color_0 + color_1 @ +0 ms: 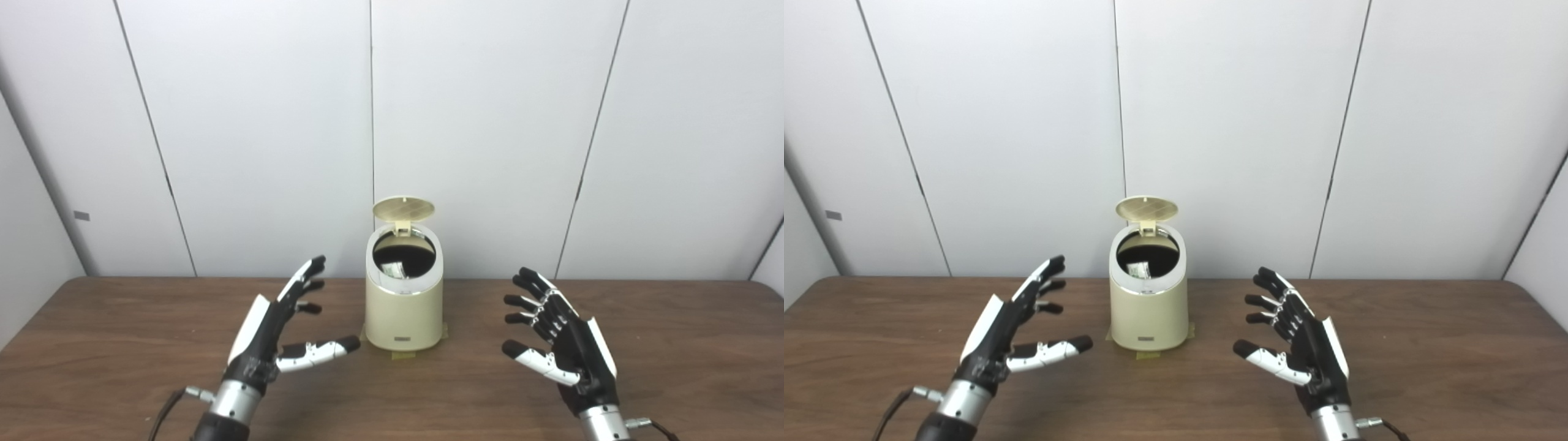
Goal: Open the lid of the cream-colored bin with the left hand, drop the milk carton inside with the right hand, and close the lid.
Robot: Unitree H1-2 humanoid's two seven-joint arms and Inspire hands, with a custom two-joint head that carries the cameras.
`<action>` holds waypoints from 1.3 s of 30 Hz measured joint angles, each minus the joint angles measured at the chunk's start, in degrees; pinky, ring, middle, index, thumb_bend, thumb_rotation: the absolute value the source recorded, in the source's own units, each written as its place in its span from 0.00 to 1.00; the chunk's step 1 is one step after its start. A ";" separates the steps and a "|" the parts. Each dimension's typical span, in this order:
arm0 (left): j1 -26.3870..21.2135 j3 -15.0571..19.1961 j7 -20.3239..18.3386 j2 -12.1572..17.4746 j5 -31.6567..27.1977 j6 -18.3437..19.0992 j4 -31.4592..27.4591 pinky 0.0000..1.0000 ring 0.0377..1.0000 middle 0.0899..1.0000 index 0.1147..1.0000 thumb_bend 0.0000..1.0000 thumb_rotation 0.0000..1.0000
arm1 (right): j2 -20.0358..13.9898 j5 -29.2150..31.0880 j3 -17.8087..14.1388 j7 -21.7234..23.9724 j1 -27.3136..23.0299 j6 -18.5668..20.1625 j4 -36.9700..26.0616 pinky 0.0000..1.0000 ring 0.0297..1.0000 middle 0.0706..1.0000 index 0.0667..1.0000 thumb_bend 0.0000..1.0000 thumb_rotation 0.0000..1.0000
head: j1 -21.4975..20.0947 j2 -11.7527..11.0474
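The cream-colored bin (404,315) stands at the middle of the brown table, on a patch of tape. Its round lid (403,209) stands up, open, at the back. The milk carton (393,269) lies inside the dark opening, only partly seen; it also shows in the right eye view (1138,269). My left hand (278,327) is open and empty, left of the bin, above the table. My right hand (560,340) is open and empty, right of the bin. Neither hand touches the bin.
The wooden table (122,343) runs across the whole view, with its far edge against white wall panels (490,122). A thin cable (160,416) trails from my left wrist.
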 measured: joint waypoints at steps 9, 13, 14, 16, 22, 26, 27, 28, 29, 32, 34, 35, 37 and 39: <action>-12.49 -2.47 -4.06 1.42 3.28 7.91 -1.95 0.88 1.00 1.00 1.00 1.00 0.38 | 0.93 -0.30 -0.08 0.00 1.24 0.21 -1.24 0.66 0.75 0.85 0.85 0.82 0.37 | -0.17 -0.53; -14.13 -3.42 -4.14 1.49 5.42 8.09 1.08 0.90 1.00 1.00 1.00 1.00 0.43 | 0.83 -0.32 -0.48 0.03 1.55 0.20 -1.46 0.67 0.75 0.86 0.86 0.82 0.37 | -0.18 -0.44; -14.80 -3.64 -4.13 1.57 5.79 8.04 2.03 0.95 1.00 1.00 1.00 1.00 0.44 | 0.82 -0.18 -0.54 0.15 1.55 0.20 -1.33 0.64 0.75 0.86 0.86 0.82 0.36 | -0.35 -0.70; -16.56 -4.46 -4.17 1.88 6.80 7.70 4.67 0.97 1.00 1.00 1.00 1.00 0.45 | 0.78 0.45 -0.55 0.72 1.56 0.21 -1.01 0.59 0.76 0.87 0.86 0.81 0.35 | -0.53 -0.88; -21.30 -6.70 -4.82 3.66 8.68 6.83 10.77 0.93 1.00 1.00 1.00 1.00 0.45 | 0.46 1.01 0.54 3.50 1.81 0.68 -2.54 0.56 0.75 0.88 0.85 0.80 0.37 | -1.05 -0.88; -23.01 -8.45 -5.75 4.10 10.63 6.96 12.76 0.90 1.00 0.99 0.99 1.00 0.46 | 0.42 1.17 0.99 4.40 1.85 1.30 -3.90 0.56 0.72 0.87 0.85 0.82 0.38 | -1.58 -1.14; -23.22 -9.05 -5.89 4.15 11.53 6.99 13.20 0.90 1.00 0.99 0.99 1.00 0.45 | 0.40 1.24 1.18 4.71 1.86 1.31 -4.00 0.57 0.72 0.87 0.85 0.82 0.38 | -1.67 -1.14; -23.37 -9.41 -5.96 4.13 11.94 7.04 13.76 0.90 1.00 0.99 0.99 1.00 0.45 | 0.41 1.24 1.35 4.95 1.86 1.33 -4.07 0.57 0.72 0.87 0.85 0.83 0.39 | -1.76 -1.14; -23.47 -9.78 -6.14 4.14 12.36 7.35 14.28 0.91 1.00 0.99 0.99 1.00 0.45 | 0.43 1.23 1.56 5.14 1.88 1.43 -4.23 0.57 0.72 0.87 0.85 0.83 0.40 | -1.93 -1.06; -23.69 -10.54 -6.68 4.17 13.02 7.60 15.30 0.98 1.00 0.99 1.00 1.00 0.46 | 0.47 1.21 1.77 5.53 2.22 1.94 -5.50 0.57 0.71 0.88 0.84 0.84 0.41 | -2.02 -0.97; -24.09 -10.89 -6.89 4.16 13.35 7.59 16.46 1.00 1.00 0.99 1.00 1.00 0.45 | 0.60 1.15 1.79 5.55 2.22 2.07 -5.80 0.56 0.70 0.88 0.84 0.83 0.40 | -2.11 -0.97; -24.27 -11.09 -6.99 4.17 13.42 7.57 16.77 1.00 1.00 1.00 1.00 1.00 0.45 | 0.66 1.12 1.79 5.54 2.24 2.23 -5.81 0.56 0.70 0.88 0.84 0.83 0.40 | -2.11 -0.97; -24.68 -11.43 -7.16 4.13 13.42 7.33 17.42 1.00 1.00 1.00 1.00 1.00 0.45 | 0.86 0.78 1.82 5.47 2.25 2.69 -5.84 0.56 0.70 0.88 0.84 0.82 0.40 | -2.37 -0.97; -25.12 -11.73 -7.24 4.07 13.38 6.75 18.18 1.00 1.00 1.00 1.00 1.00 0.46 | 1.00 0.27 1.96 5.39 2.26 2.94 -5.97 0.55 0.70 0.88 0.84 0.81 0.40 | -2.46 -0.97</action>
